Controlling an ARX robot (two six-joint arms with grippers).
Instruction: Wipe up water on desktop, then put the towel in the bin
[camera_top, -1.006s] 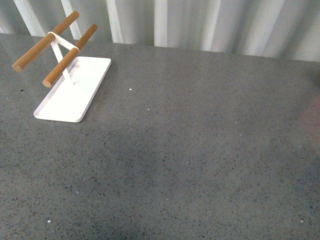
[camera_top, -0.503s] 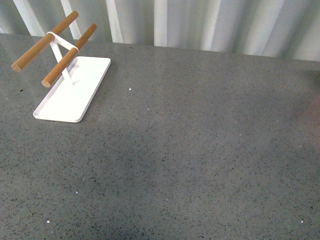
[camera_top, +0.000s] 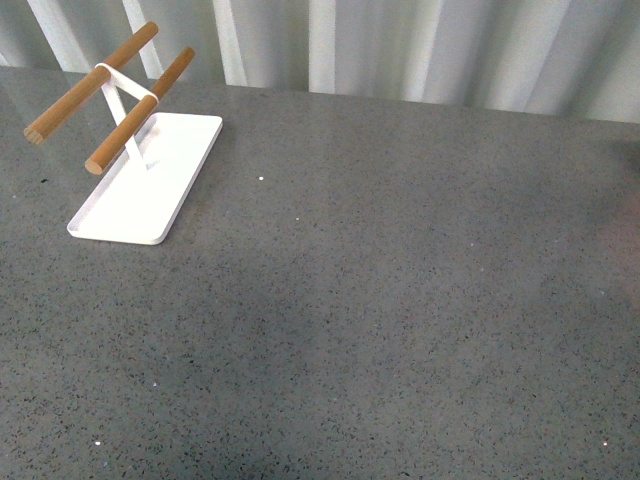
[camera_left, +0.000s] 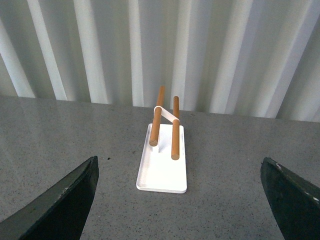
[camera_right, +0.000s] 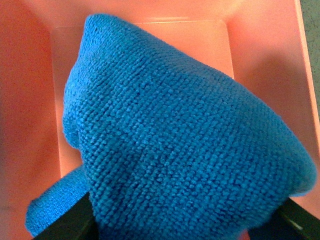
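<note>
The dark-grey speckled desktop (camera_top: 380, 300) fills the front view; neither arm shows there and I see no water on it. The blue towel (camera_right: 180, 145) fills the right wrist view, bunched up inside the salmon-pink bin (camera_right: 260, 55). My right gripper (camera_right: 185, 220) is open, its dark fingers (camera_right: 70, 225) spread at either side of the towel, which lies between them. My left gripper (camera_left: 180, 200) is open and empty above the desktop (camera_left: 225, 165), its dark fingertips (camera_left: 65, 200) wide apart.
A white tray (camera_top: 140, 185) with a rack of two wooden rods (camera_top: 135, 110) stands at the far left of the desktop, also in the left wrist view (camera_left: 162, 167). A white corrugated wall (camera_top: 400, 45) runs behind the table.
</note>
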